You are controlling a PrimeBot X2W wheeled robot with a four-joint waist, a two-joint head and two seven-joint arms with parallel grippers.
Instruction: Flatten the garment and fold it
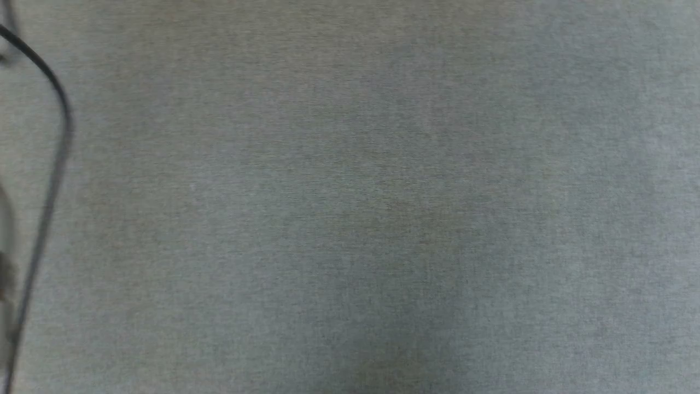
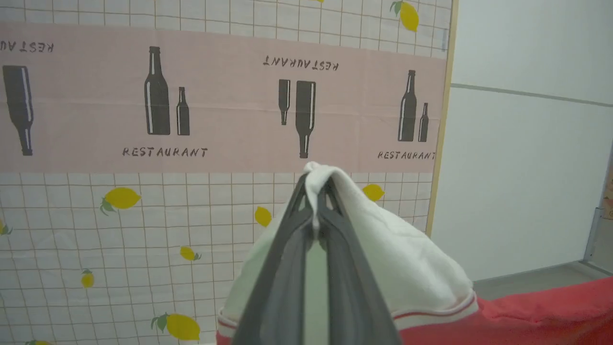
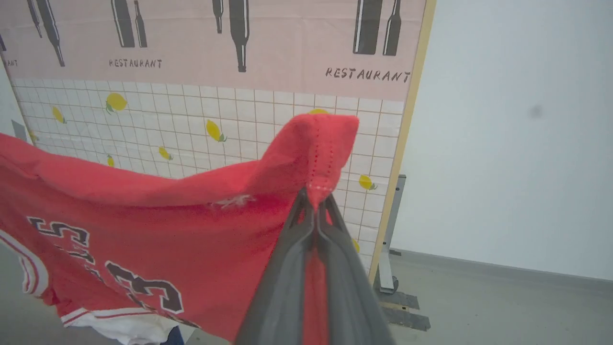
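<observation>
So both my claws are clamped fully shut on the red jersey-style T-shirt (image 3: 191,225), which is up in the air between them. My left claw (image 2: 317,186) pinches the tip of a white short sleeve (image 2: 407,258), and the cloth drapes down over the fingers. My right claw (image 3: 314,203) pinches a stitched red hem corner (image 3: 325,139).

What matters for the next move: from the right claw the shirt runs off to the left, and from the left claw it runs off to the right. So its long axis spans claw to claw, sagging a bit in the middle, with the black "23" print (image 3: 143,287) hanging low. Neither arm is nearer; they share it. I'd guess pulling the two apart and lowering together is what flattens it.

Looking down, there's a grey woven surface (image 1: 350,197) with a black cable (image 1: 61,109) curving along its left edge. On the far side stands a pink and white printed screen with bottles and lemons (image 2: 230,110), with a plain white wall (image 3: 503,143) to its right.
</observation>
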